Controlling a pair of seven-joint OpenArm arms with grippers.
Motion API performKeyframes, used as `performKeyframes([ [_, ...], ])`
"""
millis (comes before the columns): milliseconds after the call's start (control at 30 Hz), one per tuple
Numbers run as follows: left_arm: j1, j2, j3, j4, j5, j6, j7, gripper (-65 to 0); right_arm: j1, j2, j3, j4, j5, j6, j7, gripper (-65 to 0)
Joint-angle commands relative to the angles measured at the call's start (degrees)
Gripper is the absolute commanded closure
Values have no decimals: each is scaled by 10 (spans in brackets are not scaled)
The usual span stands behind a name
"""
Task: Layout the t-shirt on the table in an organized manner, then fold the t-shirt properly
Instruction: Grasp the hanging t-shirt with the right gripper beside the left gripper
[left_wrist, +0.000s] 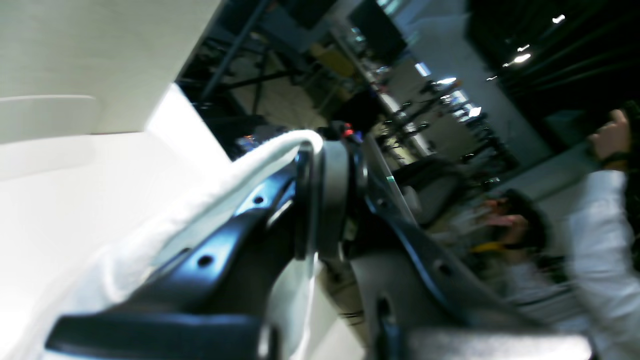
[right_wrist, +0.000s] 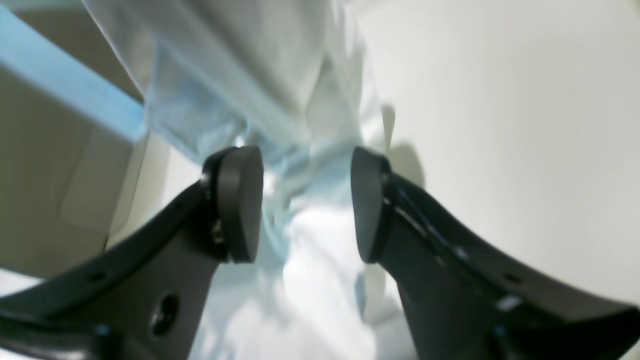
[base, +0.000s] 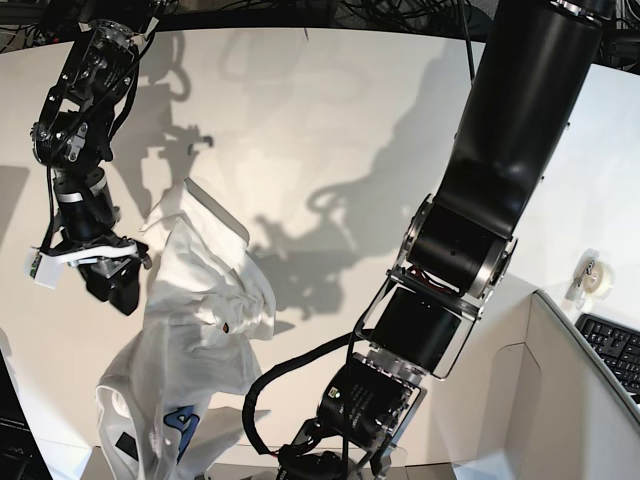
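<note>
Left tool (left_wrist: 320, 150), nearest the camera in the base view at the bench's near edge: its jaws are pressed together and pinching a rolled white fold of the t-shirt (base: 200, 330), the cloth running taut over the jaw tip in the left wrist view. The t-shirt is hanging and lying as a crumpled heap near the bench's near-left corner, part of the blue print showing low down, one flap standing up toward the middle of the bench (base: 330, 130). Right tool (right_wrist: 306, 202), by the left edge: jaws are standing spread, with white cloth lying between and beyond the pads (right_wrist: 240, 202), not gripped as far as the blurred frame shows. Judgement on handling: the cloth is looking light, thin and fully limp, so it is sagging from any single hold and bunching under its own folds; the matte bench surface should be letting it slide without snagging. A hold on a hem or shoulder seam, where the cloth is doubled, is likely gripping best; a mid-panel pinch is only gathering more wrinkles. Two well-separated holds along one edge would be needed to spread it flat. Far half of the bench is carrying only arm shadows.
</note>
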Motion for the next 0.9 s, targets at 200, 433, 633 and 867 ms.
performKeyframes([
  [200,-29,3,-3,10,-20,-8,-15,0,48,5,-59,8,-133,5,53,-285],
  [433,-29,3,-3,11,-20,-8,-15,0,44,5,-174,5,-254,4,109,-284],
  [633,-29,3,-2,11,-20,-8,-10,0,25,5,-175,4,-255,4,111,-285],
  [867,-29,3,-2,11,-20,-8,0,0,25,9,-163,5,-255,3,108,-366],
])
